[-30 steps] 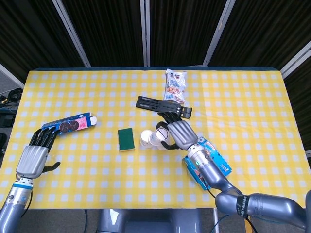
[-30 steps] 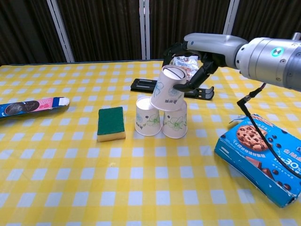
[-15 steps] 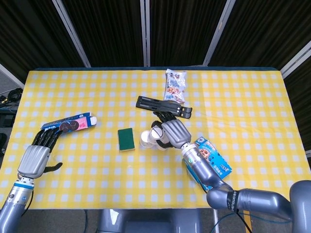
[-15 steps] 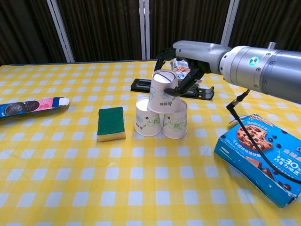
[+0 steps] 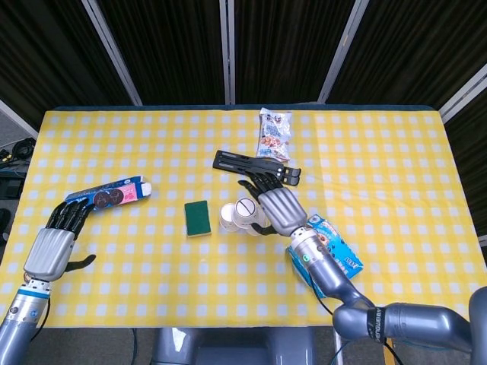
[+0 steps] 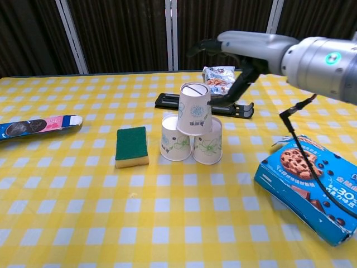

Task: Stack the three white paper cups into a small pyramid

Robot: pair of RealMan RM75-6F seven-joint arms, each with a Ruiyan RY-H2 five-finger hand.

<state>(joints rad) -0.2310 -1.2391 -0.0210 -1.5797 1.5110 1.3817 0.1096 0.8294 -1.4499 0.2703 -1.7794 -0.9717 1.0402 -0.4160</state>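
Note:
Two white paper cups with floral print stand upside down, side by side, at the table's middle. The third cup sits upside down on top of them, straddling both, with nothing touching it. From the head view the top cup shows as a round white base. My right hand hovers above and behind the stack, fingers spread, holding nothing; the head view shows the same hand just right of the cups. My left hand hovers far off at the table's left edge, fingers extended and empty.
A green sponge lies left of the cups. A blue cookie box lies at the right front. Behind the stack lie a black folded stand and a snack bag. A pink and blue cookie packet lies far left.
The right hand set the tilted third cup upright on the two base cups, let go of it, and lifted up and away to the right. The left hand stayed put.

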